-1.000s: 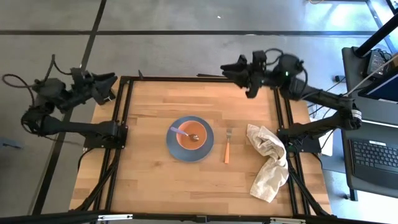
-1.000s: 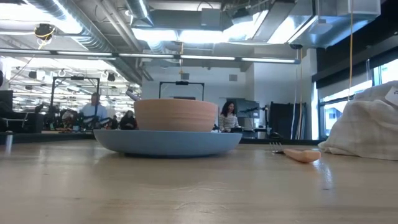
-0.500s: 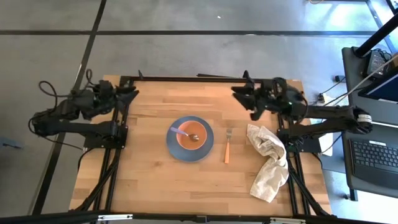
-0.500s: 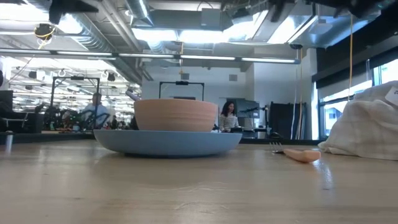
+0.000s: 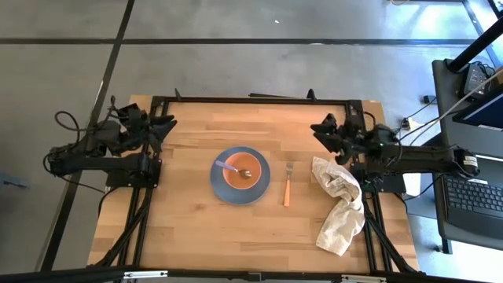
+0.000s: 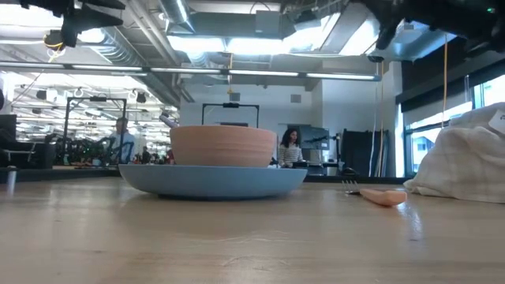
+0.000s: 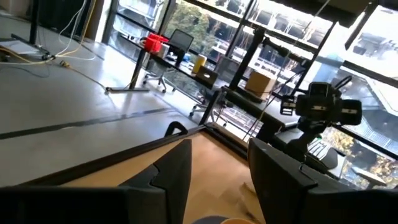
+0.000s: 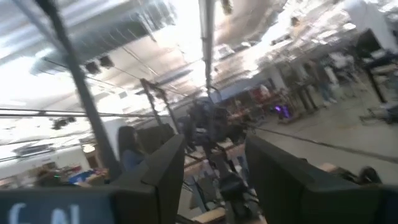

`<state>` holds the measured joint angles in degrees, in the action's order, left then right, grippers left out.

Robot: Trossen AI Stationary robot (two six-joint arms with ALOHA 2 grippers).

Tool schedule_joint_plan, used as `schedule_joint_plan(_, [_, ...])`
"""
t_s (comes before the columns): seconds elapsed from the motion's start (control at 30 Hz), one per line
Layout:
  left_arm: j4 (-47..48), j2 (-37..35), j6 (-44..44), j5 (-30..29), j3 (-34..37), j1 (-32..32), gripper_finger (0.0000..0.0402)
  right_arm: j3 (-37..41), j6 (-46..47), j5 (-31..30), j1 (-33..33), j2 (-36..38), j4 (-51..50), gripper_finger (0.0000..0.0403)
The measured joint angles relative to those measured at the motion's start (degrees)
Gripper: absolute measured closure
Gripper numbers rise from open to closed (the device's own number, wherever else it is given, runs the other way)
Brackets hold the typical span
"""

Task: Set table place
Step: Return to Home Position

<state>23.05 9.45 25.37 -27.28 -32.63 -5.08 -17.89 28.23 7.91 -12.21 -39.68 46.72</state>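
A round blue plate [image 5: 222, 185] lies at the middle of the plank table [image 5: 189, 228], with an orange bowl [image 5: 242, 174] standing on it. A spoon with a lilac handle [image 5: 227, 166] lies in the bowl. A fork with an orange handle [image 5: 287, 189] lies flat on the table right of the plate. The plate [image 6: 213, 180], bowl [image 6: 223, 146] and fork [image 6: 379, 195] also show in the low view. My left gripper [image 5: 167, 123] is open and empty over the table's left edge. My right gripper [image 5: 319, 130] is open and empty near the far right, above the table.
An off-white cloth [image 5: 339, 204] lies crumpled at the table's right side, close to the fork; it also shows in the low view [image 6: 465, 158]. Bare planks lie in front of the plate and along the left side. People show in the room beyond the table.
Both arms have drawn back and folded in. My right gripper has gone from the far edge toward the table's right edge and nearer. My left gripper has gone from off the far left corner toward the table's left edge. The plate, bowl, spoon, fork and cloth have kept still.
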Motion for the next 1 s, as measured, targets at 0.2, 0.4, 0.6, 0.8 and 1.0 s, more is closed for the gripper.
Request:
schedule_joint_plan(0.2, [-2.82,-2.33,0.8,0.17,5.15,0.0,0.025,5.47,0.3,0.64,0.02,7.02,-0.5,0.0231])
schedule_joint_plan(0.4, [-15.2,-5.93,2.18,0.59,14.48,0.0,0.025,12.12,3.37,-3.79,0.0,12.68,0.27,0.0231])
schedule_joint_plan(0.6, [-17.8,-8.87,0.47,1.91,18.89,0.0,0.025,15.1,3.65,-3.78,0.0,16.32,0.69,0.0231])
schedule_joint_plan(0.8, [-18.02,-9.29,1.37,4.45,20.56,0.0,0.025,17.53,3.01,-3.82,0.0,18.81,2.1,0.0231])
schedule_joint_plan(1.0, [-18.07,-9.29,1.26,4.34,21.47,-0.05,0.025,17.51,1.48,-3.83,0.0,19.23,2.2,0.0231])
